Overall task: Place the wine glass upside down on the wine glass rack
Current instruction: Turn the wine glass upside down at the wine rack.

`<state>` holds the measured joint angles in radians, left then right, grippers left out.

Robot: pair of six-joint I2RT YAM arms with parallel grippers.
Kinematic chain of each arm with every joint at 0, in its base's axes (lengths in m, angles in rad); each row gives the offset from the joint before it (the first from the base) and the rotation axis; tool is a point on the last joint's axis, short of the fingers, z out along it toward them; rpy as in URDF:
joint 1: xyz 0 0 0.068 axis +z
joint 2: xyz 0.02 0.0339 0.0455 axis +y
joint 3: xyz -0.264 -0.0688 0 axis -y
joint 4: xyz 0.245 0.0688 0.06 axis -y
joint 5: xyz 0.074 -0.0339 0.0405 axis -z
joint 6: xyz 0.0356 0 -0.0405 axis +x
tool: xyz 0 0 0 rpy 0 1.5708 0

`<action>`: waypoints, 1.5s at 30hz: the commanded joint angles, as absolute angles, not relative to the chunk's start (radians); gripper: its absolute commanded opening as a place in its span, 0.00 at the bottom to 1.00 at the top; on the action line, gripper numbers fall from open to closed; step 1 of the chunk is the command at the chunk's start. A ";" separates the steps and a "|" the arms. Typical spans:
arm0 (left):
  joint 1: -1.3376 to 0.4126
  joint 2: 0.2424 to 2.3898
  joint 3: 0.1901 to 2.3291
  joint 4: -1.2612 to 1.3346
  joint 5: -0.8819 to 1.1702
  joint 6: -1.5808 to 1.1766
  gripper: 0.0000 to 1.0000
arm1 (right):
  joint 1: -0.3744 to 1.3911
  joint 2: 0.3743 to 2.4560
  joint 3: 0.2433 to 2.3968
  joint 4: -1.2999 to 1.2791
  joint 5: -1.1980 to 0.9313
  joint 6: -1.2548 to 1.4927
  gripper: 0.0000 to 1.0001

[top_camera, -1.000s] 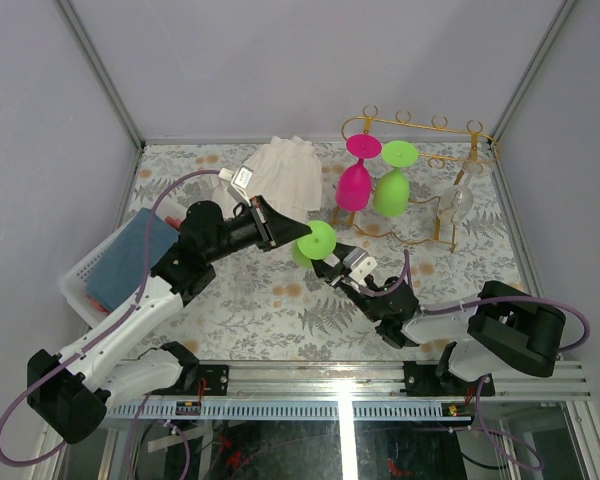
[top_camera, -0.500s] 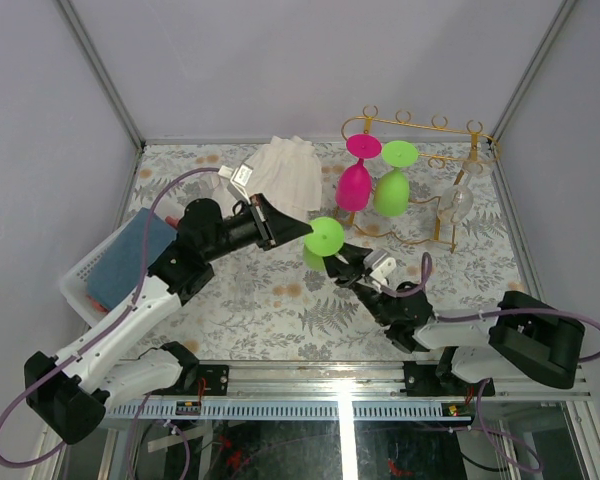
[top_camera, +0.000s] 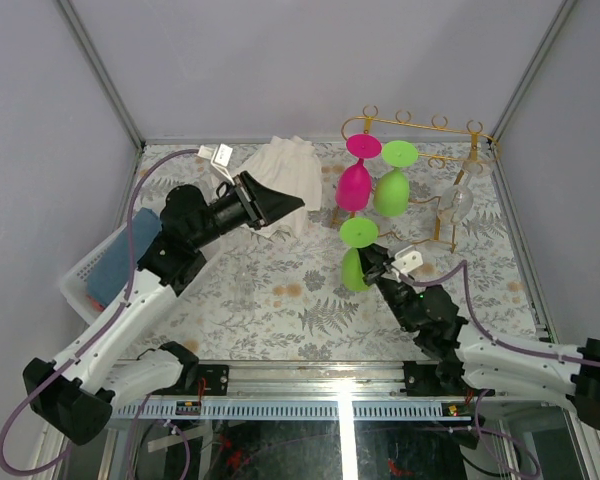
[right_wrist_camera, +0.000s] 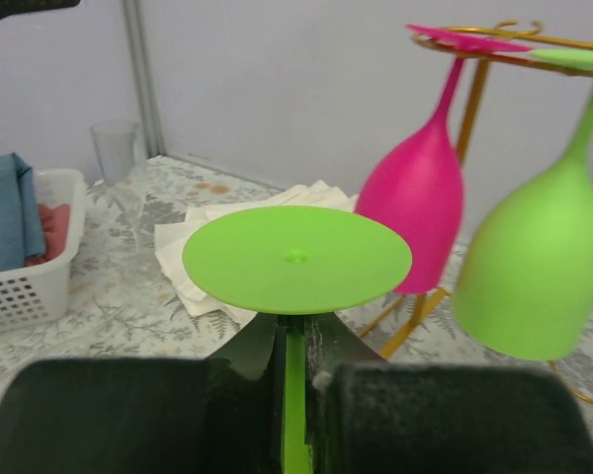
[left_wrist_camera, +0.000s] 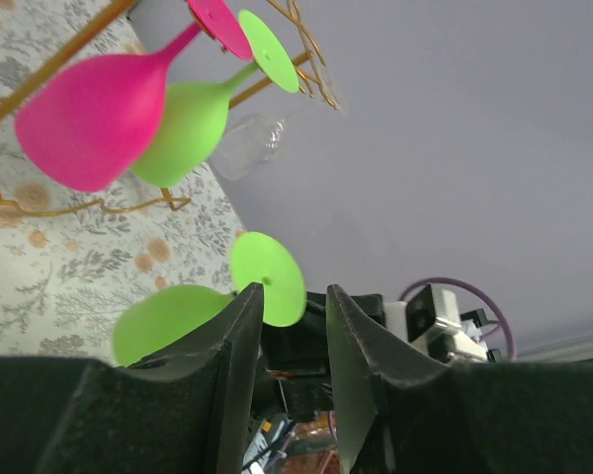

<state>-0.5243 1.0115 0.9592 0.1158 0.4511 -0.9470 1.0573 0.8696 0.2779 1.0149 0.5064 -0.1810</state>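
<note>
My right gripper point(top_camera: 368, 258) point(right_wrist_camera: 295, 346) is shut on the stem of a green wine glass point(top_camera: 357, 252) point(right_wrist_camera: 296, 259), held upside down with its round foot on top. It hangs over the table just in front of the gold wine glass rack point(top_camera: 432, 123) point(right_wrist_camera: 474, 89). On the rack hang a pink glass point(top_camera: 355, 185) point(right_wrist_camera: 415, 207), another green glass point(top_camera: 391, 190) point(right_wrist_camera: 529, 267) and a clear one point(top_camera: 458, 200), all upside down. My left gripper point(top_camera: 285, 205) point(left_wrist_camera: 289, 296) is open and holds nothing, left of the held glass point(left_wrist_camera: 178, 318) and apart from it.
A white cloth point(top_camera: 285, 175) point(right_wrist_camera: 227, 232) lies at the back, under my left gripper. A white basket point(top_camera: 95, 275) point(right_wrist_camera: 30, 276) with blue and red cloths sits at the left edge. A clear glass point(right_wrist_camera: 119, 158) stands upright near it.
The left gripper let go of the green glass and drew back to the upper left. The right gripper shut on its stem and carried it right, toward the rack.
</note>
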 commanded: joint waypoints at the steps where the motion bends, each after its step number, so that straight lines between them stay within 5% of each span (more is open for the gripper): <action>1: -0.496 1.035 1.017 0.121 0.493 -0.883 0.32 | 1.042 0.707 0.314 0.811 0.578 -0.217 0.00; 7: -0.511 1.065 1.061 0.115 0.546 -0.739 0.45 | 1.035 0.575 0.402 0.561 0.410 -0.107 0.00; 13: -0.679 1.027 1.165 -0.122 0.308 -0.264 0.80 | 1.034 0.593 0.600 0.353 0.392 0.084 0.00; 16: -0.813 0.999 1.176 -0.146 0.132 -0.112 0.86 | 1.035 0.618 0.711 0.223 0.398 0.153 0.00; 21: -1.002 0.938 1.063 -0.006 -0.085 0.129 0.86 | 1.034 0.654 0.843 0.042 0.359 0.249 0.00; 27: -1.130 0.900 0.946 0.137 -0.099 0.515 0.88 | 1.034 0.673 0.941 -0.107 0.307 0.343 0.00; 34: -1.223 0.930 0.884 0.247 -0.199 0.848 0.70 | 1.034 0.721 1.001 -0.216 0.215 0.391 0.00; 45: -1.245 0.941 0.897 0.195 -0.152 0.917 0.48 | 1.034 0.782 1.023 -0.264 0.135 0.390 0.00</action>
<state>-1.2339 0.9405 0.8856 0.1551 -0.1654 0.8654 1.0378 0.7826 0.9665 -0.2623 0.1745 0.3908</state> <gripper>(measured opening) 0.521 0.040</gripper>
